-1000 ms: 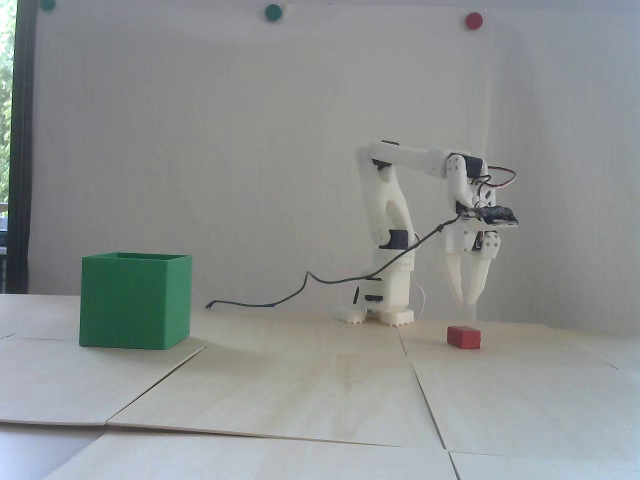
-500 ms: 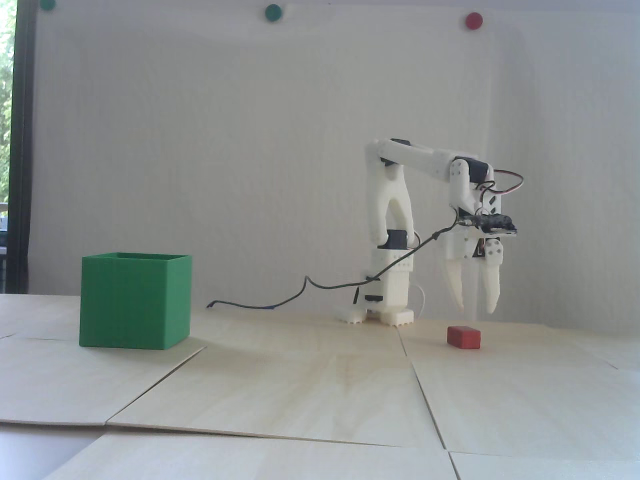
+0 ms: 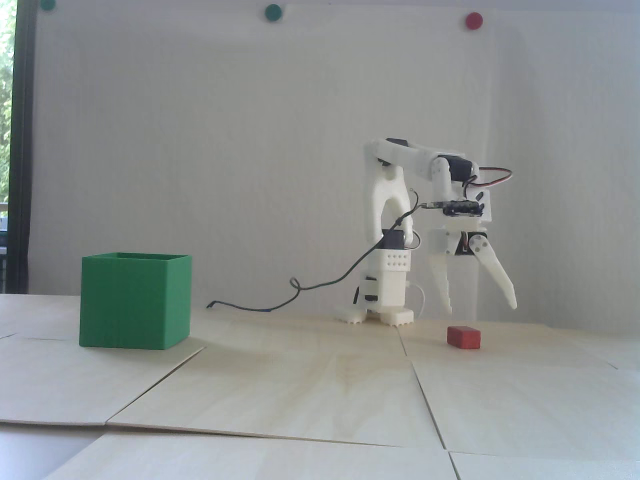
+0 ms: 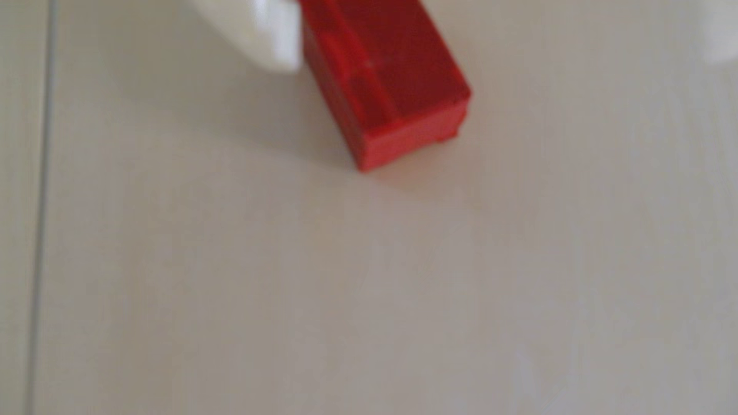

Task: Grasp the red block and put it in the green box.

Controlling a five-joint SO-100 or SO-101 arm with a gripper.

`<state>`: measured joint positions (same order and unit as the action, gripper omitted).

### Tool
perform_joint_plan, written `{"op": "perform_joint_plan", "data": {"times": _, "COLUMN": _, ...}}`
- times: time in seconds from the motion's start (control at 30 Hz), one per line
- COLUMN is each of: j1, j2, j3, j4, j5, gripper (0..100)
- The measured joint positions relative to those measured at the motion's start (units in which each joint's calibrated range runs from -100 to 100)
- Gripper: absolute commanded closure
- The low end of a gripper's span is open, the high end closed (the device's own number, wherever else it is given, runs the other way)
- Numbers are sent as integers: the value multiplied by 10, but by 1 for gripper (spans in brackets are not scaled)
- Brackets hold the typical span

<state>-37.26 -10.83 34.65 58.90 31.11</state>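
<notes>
Now the fingers (image 3: 481,310) hang spread wide, empty, just above the red block (image 3: 464,337) on the table (image 3: 320,390). Best to descend straight until the block sits between them, then close.

3 wall dots (image 3: 273,12), wooden panels (image 3: 280,380)

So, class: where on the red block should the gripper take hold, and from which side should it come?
Come from above. The red block lies flat on the table, long and narrow in the wrist view, so the open gripper should pinch its two long side faces at mid-length.
</notes>
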Motion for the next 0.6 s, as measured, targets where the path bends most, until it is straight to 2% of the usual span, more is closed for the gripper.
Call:
{"op": "perform_joint_plan", "data": {"times": 0.23, "j1": -50, "j2": 0, "j3": 4, "j4": 37, "j5": 0, "gripper": 65}}
{"op": "perform_joint_plan", "data": {"times": 0.43, "j1": -53, "j2": 0, "j3": 4, "j4": 68, "j5": -1, "gripper": 65}}
{"op": "perform_joint_plan", "data": {"times": 0.6, "j1": -53, "j2": 13, "j3": 4, "j4": 72, "j5": -26, "gripper": 65}}
